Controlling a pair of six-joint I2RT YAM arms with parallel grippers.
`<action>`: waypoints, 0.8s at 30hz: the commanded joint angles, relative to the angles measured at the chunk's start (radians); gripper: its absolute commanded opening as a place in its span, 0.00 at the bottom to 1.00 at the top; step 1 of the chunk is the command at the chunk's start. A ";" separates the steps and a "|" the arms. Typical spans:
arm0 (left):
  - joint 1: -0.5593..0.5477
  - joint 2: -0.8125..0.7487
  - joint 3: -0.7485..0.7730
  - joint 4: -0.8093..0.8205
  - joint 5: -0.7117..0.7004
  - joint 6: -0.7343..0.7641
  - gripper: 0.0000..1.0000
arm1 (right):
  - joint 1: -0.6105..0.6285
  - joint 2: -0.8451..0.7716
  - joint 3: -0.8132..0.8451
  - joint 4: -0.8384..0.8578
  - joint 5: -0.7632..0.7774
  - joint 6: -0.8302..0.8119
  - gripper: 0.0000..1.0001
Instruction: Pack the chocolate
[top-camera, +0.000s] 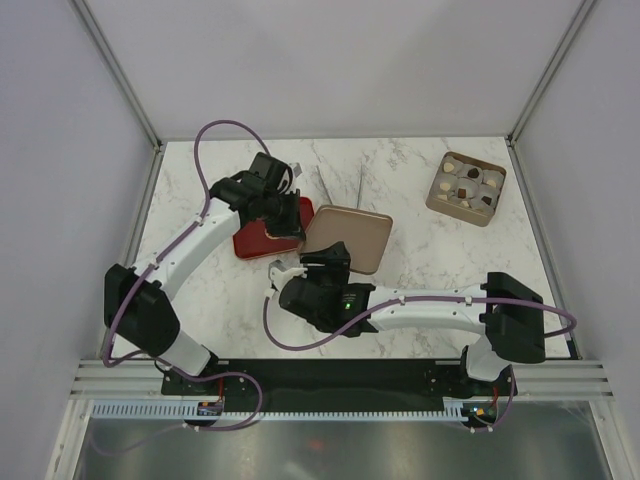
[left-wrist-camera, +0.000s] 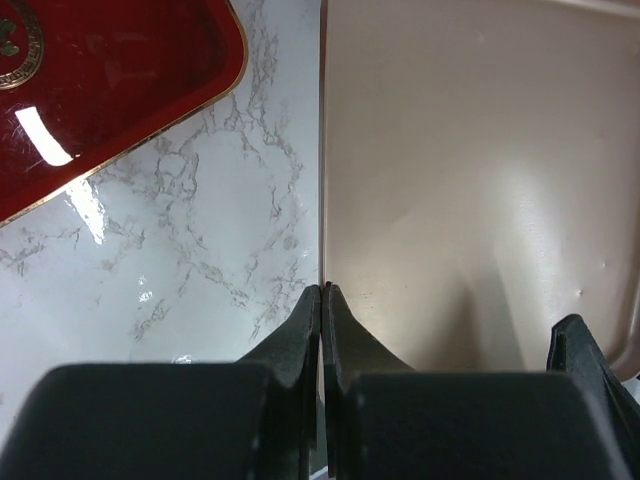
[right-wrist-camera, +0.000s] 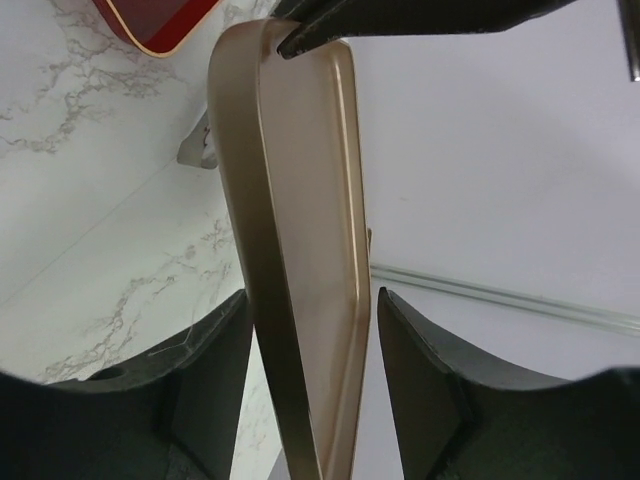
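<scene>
The chocolate (top-camera: 467, 186), cream-white and dark brown pieces, sits in a compartmented brown carton (top-camera: 497, 203) at the table's far right, away from both grippers. A flat brown square lid (top-camera: 352, 235) is held in the air over mid-table, tilted up. My left gripper (top-camera: 290, 228) is shut on its thin left rim; in the left wrist view the fingertips (left-wrist-camera: 322, 290) pinch the lid (left-wrist-camera: 470, 180). My right gripper (top-camera: 333, 252) is at the lid's near edge. In the right wrist view it (right-wrist-camera: 312, 294) is open, with the lid (right-wrist-camera: 290, 180) standing between its jaws and a gap on the right side.
A glossy red tray with gold trim (top-camera: 250, 242) lies just left of the brown lid, also seen in the left wrist view (left-wrist-camera: 110, 80). Two thin metal rods (top-camera: 340, 185) lie behind the lid. Frame posts and walls bound the marble table.
</scene>
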 joint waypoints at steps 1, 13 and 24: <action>0.003 -0.068 -0.015 0.013 0.034 -0.018 0.02 | -0.001 0.021 0.024 0.011 0.103 -0.021 0.60; 0.003 -0.088 -0.053 0.013 -0.003 -0.027 0.02 | -0.001 0.025 0.003 0.009 0.161 -0.007 0.23; 0.067 -0.148 0.215 -0.053 0.054 -0.057 0.40 | 0.002 -0.019 0.107 -0.046 0.023 0.186 0.00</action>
